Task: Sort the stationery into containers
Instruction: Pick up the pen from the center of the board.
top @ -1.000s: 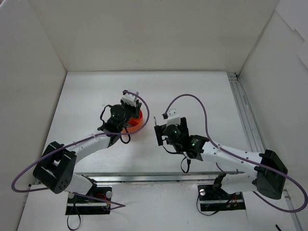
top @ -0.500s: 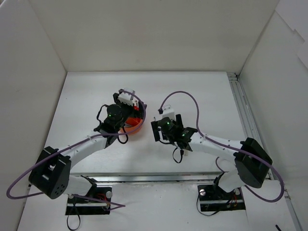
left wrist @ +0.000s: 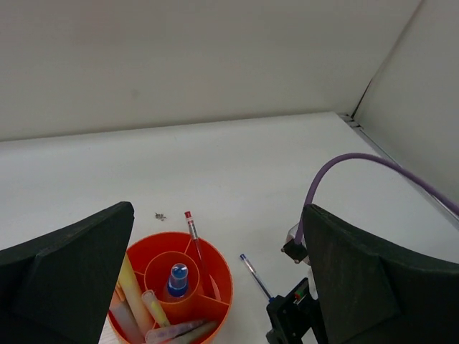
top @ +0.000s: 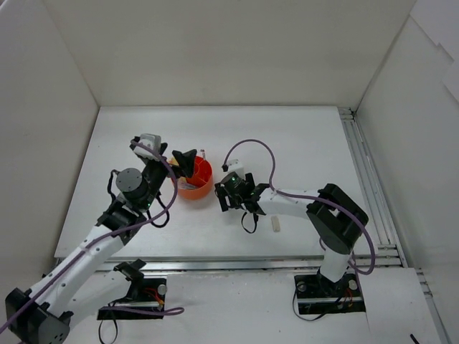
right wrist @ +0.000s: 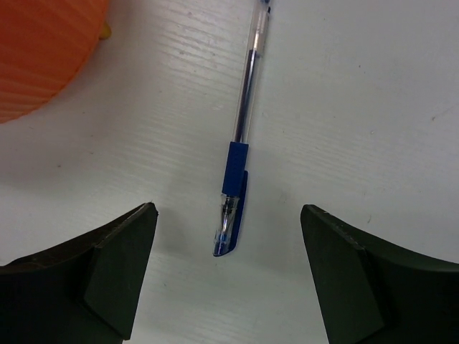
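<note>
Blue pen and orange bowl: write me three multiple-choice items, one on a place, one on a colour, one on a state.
1. The blue pen lies:
A in the orange bowl
B on the table beside the bowl
C under the bowl

2. The pen leaning out of the bowl is:
A red
B green
C black

3. The right gripper is:
A shut on the blue pen
B open astride the blue pen
C shut on the bowl's rim

B: it lies flat on the table near the bowl.
A: its shaft and cap show red.
B: the fingers stand apart on either side, touching nothing.
</note>
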Tool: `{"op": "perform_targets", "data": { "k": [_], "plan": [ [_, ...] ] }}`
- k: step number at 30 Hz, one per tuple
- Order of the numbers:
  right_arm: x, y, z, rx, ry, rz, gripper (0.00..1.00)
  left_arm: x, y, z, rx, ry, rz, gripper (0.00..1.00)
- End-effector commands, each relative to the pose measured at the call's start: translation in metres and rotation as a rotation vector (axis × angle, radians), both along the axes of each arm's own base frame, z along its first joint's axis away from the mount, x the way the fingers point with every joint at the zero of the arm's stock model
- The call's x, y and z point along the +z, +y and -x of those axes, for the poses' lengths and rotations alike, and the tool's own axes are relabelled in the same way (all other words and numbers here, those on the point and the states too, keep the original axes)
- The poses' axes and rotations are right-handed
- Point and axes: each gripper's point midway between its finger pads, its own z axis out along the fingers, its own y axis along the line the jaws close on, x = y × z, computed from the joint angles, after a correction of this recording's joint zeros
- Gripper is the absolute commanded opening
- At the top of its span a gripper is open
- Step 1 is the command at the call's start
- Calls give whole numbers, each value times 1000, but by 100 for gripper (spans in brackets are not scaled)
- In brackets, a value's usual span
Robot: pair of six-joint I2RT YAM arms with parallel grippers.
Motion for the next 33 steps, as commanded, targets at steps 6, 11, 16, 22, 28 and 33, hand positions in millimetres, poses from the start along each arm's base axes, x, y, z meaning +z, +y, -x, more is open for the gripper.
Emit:
{"op": "perform_targets", "data": {
  "k": [6, 11, 16, 22, 28, 33],
  "plan": [
    [-9, -3, -11, -53, 12, -34, 49, -24, 53, 46, 145, 106, 140, 99],
    [-11, -6, -5, -49, 34, -73, 14, -29, 68, 62, 181, 115, 193, 99],
    [21, -5, 1, -8, -19, -130, 0, -25, 57, 66, 114, 130, 182, 99],
    [90, -4, 24, 81, -178, -243, 0, -33, 20, 54, -19, 205, 155, 99],
    [138, 8, 56, 250, -297, -361, 0, -40, -35, 45, -236, 248, 174, 99],
    [153, 22, 71, 343, -317, -412, 0, -39, -63, 38, -315, 262, 202, 99]
  ]
}}
